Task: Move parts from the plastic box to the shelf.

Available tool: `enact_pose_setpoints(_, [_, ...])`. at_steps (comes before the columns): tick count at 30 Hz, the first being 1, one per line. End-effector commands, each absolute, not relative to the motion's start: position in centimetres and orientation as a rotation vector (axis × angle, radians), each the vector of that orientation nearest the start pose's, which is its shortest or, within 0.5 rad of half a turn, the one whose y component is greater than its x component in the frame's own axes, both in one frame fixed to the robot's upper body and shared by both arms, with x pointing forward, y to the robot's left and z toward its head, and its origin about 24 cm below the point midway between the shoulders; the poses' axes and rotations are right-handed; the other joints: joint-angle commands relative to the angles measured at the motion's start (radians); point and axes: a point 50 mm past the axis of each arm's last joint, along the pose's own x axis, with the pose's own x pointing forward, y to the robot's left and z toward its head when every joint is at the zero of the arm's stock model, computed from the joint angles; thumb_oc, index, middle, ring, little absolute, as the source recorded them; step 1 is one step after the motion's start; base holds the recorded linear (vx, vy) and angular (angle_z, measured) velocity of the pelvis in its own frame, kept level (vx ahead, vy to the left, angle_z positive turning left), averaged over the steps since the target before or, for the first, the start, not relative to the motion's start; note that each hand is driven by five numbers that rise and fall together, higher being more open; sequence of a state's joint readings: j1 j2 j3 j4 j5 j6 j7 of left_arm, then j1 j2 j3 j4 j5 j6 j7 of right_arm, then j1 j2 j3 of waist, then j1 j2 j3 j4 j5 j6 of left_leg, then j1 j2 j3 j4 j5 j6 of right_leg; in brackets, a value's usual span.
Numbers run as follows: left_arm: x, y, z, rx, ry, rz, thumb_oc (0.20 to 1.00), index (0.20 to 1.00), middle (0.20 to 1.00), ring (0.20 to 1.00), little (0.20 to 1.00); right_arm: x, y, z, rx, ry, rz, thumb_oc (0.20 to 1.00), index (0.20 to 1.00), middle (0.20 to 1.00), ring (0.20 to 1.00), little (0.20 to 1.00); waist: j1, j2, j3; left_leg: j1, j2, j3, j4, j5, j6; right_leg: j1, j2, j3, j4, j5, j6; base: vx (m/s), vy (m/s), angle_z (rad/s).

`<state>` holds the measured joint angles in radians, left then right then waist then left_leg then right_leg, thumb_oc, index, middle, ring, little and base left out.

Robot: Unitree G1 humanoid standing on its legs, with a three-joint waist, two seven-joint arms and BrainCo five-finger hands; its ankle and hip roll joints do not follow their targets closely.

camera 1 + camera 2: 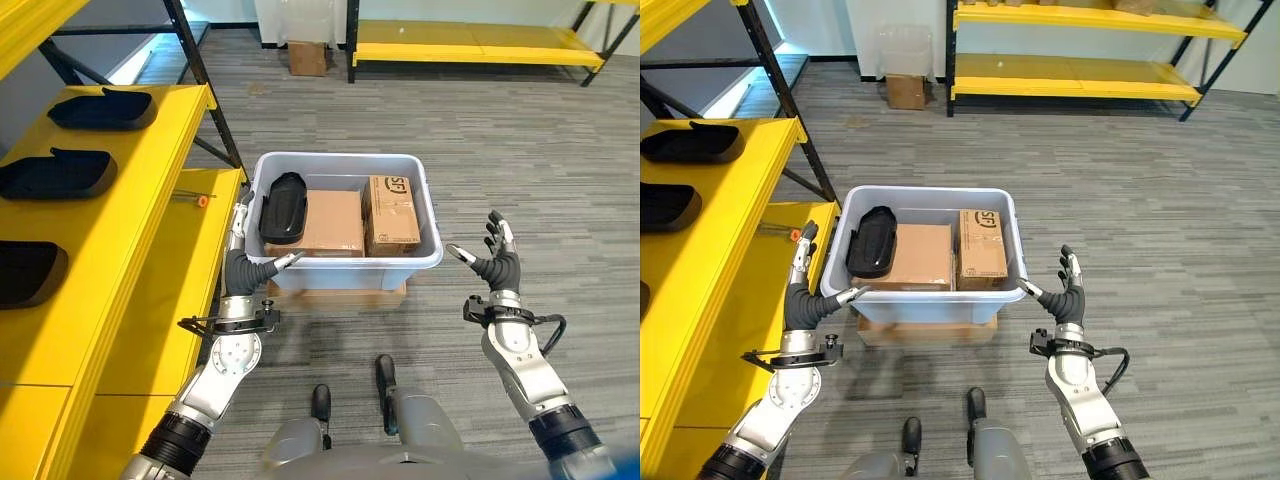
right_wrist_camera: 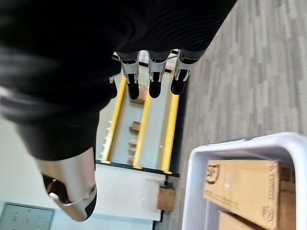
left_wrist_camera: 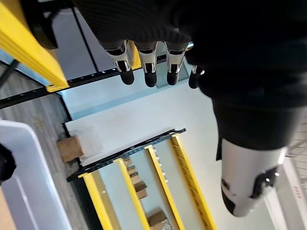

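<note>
A pale grey plastic box [image 1: 345,266] stands on the floor in front of me. Inside it a black moulded part [image 1: 283,207] leans at the left end, beside two cardboard cartons [image 1: 333,222]. The yellow shelf [image 1: 150,190] runs along my left, with three similar black parts [image 1: 55,173] lying on its upper level. My left hand [image 1: 245,266] is raised and open just off the box's near left corner, holding nothing. Held up at the same height, my right hand [image 1: 497,262] is open and empty a little right of the box. Its wrist view shows straight fingers [image 2: 156,81] and the box's rim [image 2: 201,155].
The box rests on a low flat base [image 1: 335,295]. A black shelf upright [image 1: 205,80] slants down behind the box's left corner. A small orange item [image 1: 202,200] lies on the lower shelf level. Far back stand a small carton [image 1: 307,57] and a tall yellow rack [image 1: 470,42].
</note>
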<state>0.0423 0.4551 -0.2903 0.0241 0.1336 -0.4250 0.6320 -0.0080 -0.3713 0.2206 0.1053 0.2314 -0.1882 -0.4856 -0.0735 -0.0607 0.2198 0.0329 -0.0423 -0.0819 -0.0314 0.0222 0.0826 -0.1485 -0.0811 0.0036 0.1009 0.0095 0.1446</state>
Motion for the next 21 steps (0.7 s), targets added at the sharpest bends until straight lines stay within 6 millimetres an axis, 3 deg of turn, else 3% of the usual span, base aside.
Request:
enact_pose_setpoints(1, [22.5, 17.5, 8.4, 0.376, -0.557, 0.186, 1.000, 1.000, 1.000, 1.000, 1.000, 25.6, -20.0, 7.3, -0.116, -0.235, -0.297, 1.000, 1.000, 1.000, 1.000, 1.000, -0.013, 0.024, -0.036, 0.127, -0.025, 0.042, -0.056, -0.148, -0.021, -0.027, 0.068, -0.038, -0.005, 0.085, -0.011, 0.11, -0.105, 0.35])
enact_pose_setpoints(7, [22.2, 17.5, 8.4, 0.362, -0.556, 0.202, 1.000, 1.000, 1.000, 1.000, 1.000, 25.5, -19.4, 6.9, -0.144, -0.220, -0.277, 1.000, 1.000, 1.000, 1.000, 1.000, -0.007, 0.027, -0.050, 0.120, -0.026, 0.084, -0.056, -0.137, -0.018, 0.091, 0.098, -0.029, -0.071, 0.035, -0.045, 0.15, -0.095, -0.04])
enact_pose_setpoints(14, [22.3, 17.7, 8.8, 0.343, -0.562, 0.188, 1.000, 1.000, 1.000, 1.000, 1.000, 25.5, -19.6, 7.3, -0.199, -0.268, -0.296, 1.000, 1.000, 1.000, 1.000, 1.000, -0.004, 0.036, -0.038, 0.096, -0.005, 0.141, -0.056, -0.113, -0.029, 0.134, 0.109, -0.041, -0.086, 0.001, -0.066, 0.11, -0.089, -0.05])
enact_pose_setpoints(17, [22.4, 17.8, 9.0, 0.310, -0.565, 0.199, 1.000, 1.000, 1.000, 1.000, 1.000, 25.3, -19.6, 8.3, -0.259, -0.351, -0.317, 1.000, 1.000, 1.000, 1.000, 1.000, -0.007, 0.040, -0.028, 0.091, 0.004, 0.157, -0.044, -0.108, -0.032, 0.145, 0.109, -0.043, -0.081, -0.009, -0.071, 0.12, -0.131, 0.05])
enact_pose_setpoints(21, [22.8, 18.3, 9.8, 0.243, -0.568, 0.206, 1.000, 1.000, 1.000, 1.000, 1.000, 25.2, -20.9, 9.1, -0.253, -0.367, -0.349, 1.000, 1.000, 1.000, 1.000, 1.000, -0.019, 0.043, -0.018, 0.075, 0.016, 0.213, 0.044, -0.142, -0.046, 0.164, 0.082, -0.081, -0.077, -0.023, -0.076, 0.12, -0.139, 0.06])
